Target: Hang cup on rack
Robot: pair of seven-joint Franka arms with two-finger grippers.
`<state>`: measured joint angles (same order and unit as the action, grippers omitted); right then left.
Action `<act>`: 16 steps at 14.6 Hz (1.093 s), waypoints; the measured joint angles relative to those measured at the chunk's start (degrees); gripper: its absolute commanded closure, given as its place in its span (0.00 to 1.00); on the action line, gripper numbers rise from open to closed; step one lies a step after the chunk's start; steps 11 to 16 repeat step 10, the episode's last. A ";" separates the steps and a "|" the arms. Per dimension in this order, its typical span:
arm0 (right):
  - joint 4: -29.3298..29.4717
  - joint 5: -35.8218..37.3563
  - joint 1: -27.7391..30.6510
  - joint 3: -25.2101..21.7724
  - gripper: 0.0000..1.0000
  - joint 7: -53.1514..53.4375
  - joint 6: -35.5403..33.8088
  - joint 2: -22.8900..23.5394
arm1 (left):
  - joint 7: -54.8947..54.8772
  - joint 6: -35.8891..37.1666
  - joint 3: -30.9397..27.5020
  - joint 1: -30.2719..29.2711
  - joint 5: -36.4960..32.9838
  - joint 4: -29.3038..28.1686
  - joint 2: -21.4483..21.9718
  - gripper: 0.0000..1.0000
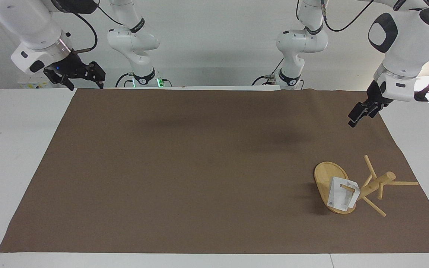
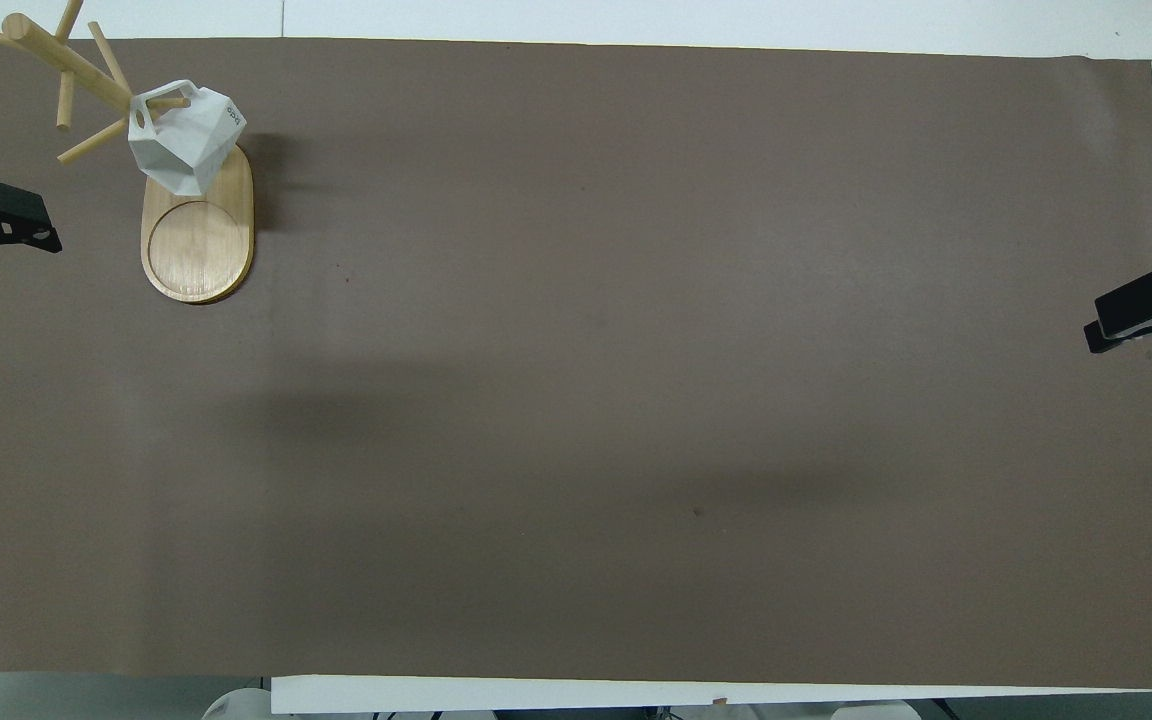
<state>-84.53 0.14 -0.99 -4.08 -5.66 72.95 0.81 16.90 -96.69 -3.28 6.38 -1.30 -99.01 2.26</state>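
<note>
Brown matting covers our worktop, where the cup [image 1: 342,197] hangs by its handle on the rack [image 1: 363,188], below our nearer left gripper [image 1: 361,112], jaws wide open.

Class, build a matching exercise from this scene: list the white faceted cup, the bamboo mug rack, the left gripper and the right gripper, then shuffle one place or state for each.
1. white faceted plastic cup
2. light bamboo mug rack
3. left gripper
4. right gripper

a. raised at the right arm's end of the table
b. hangs by its handle on a peg
c. stands on the brown mat
d. raised above the mat's edge, empty

Pairs: 1-b, 2-c, 3-d, 4-a
</note>
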 measured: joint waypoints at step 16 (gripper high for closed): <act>-0.08 0.00 0.00 -0.01 0.00 0.00 0.00 0.00 | -16.99 11.73 0.41 0.03 -0.19 4.97 -0.07 0.00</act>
